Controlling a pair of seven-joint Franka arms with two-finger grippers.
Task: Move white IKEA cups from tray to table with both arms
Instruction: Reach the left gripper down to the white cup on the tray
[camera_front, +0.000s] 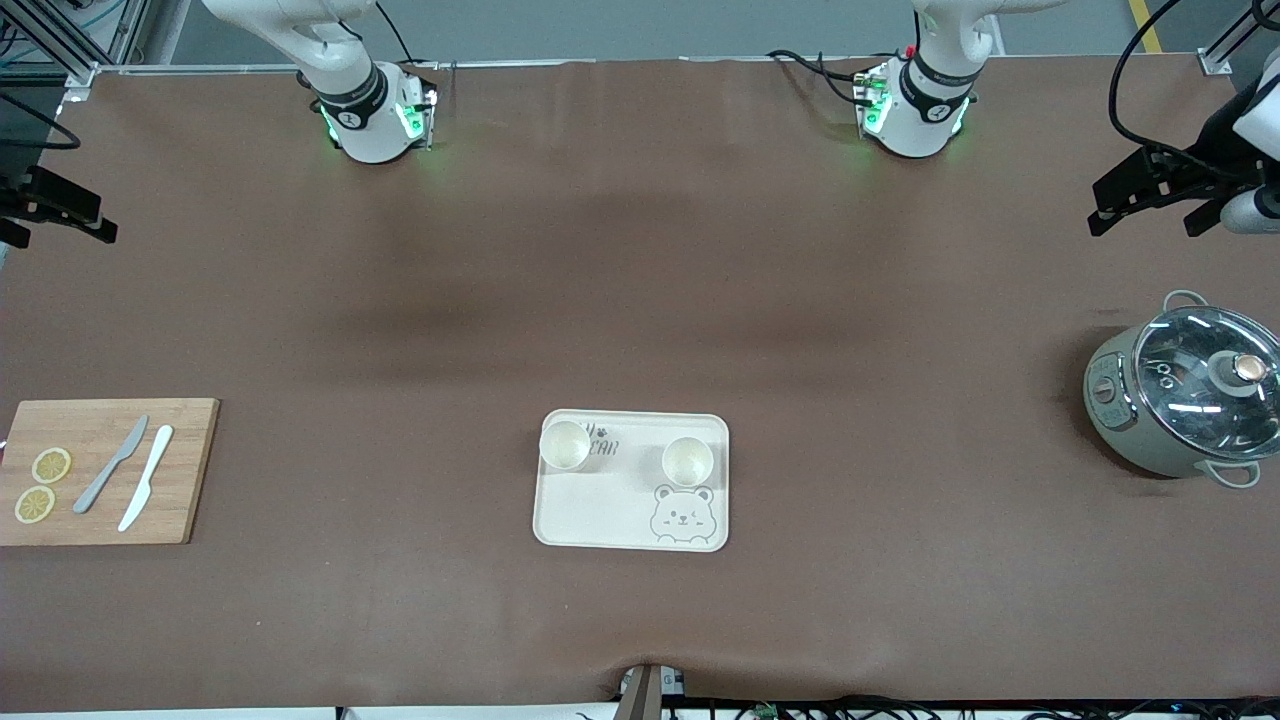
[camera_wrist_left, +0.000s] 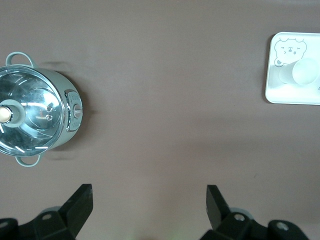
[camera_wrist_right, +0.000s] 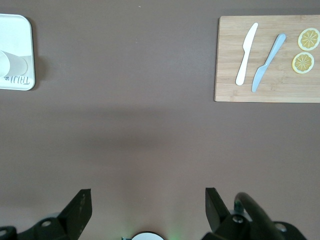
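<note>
On tray (camera_front: 600, 520) near table's (camera_front: 640, 300) front edge I see two white cups (camera_front: 565, 445) upright; left gripper (camera_front: 1165, 195) and right gripper (camera_front: 60, 210) hover over table ends, jaws apart, empty.

Tray (camera_front: 590, 520): cream, grey bear face print; the two cups (camera_front: 564, 445) (camera_front: 687, 461) on it cream-white. Table (camera_front: 640, 300) mat plain brown. Cutting board (camera_front: 180, 470) pale wood, with yellow lemon slices (camera_front: 42, 485).

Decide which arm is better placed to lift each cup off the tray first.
Neither wins overall: both grippers, left and right, hang open at their table ends. The left suits the cup by the bear face; the right suits the cup on the lettering.
</note>
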